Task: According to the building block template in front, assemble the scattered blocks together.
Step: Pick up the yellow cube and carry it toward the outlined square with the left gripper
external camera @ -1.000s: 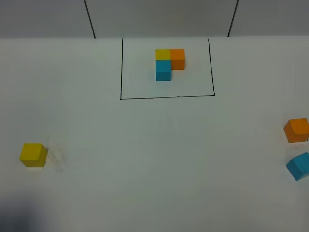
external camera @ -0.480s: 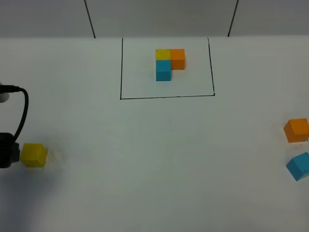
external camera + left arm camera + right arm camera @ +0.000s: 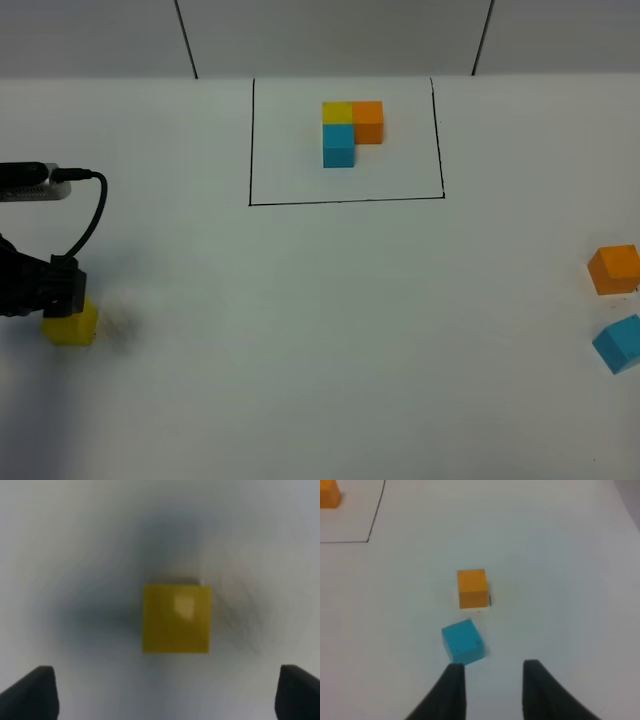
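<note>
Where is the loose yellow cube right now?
In the high view, the yellow cube sits at far left, beneath the open left gripper, well apart from the framed template.

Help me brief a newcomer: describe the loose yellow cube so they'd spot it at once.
Find the black drawn rectangle at the far middle of the table, then look to the near left edge. The yellow cube sits there alone under the left gripper, unframed and unjoined; the orange cube and blue cube lie far right.
</note>
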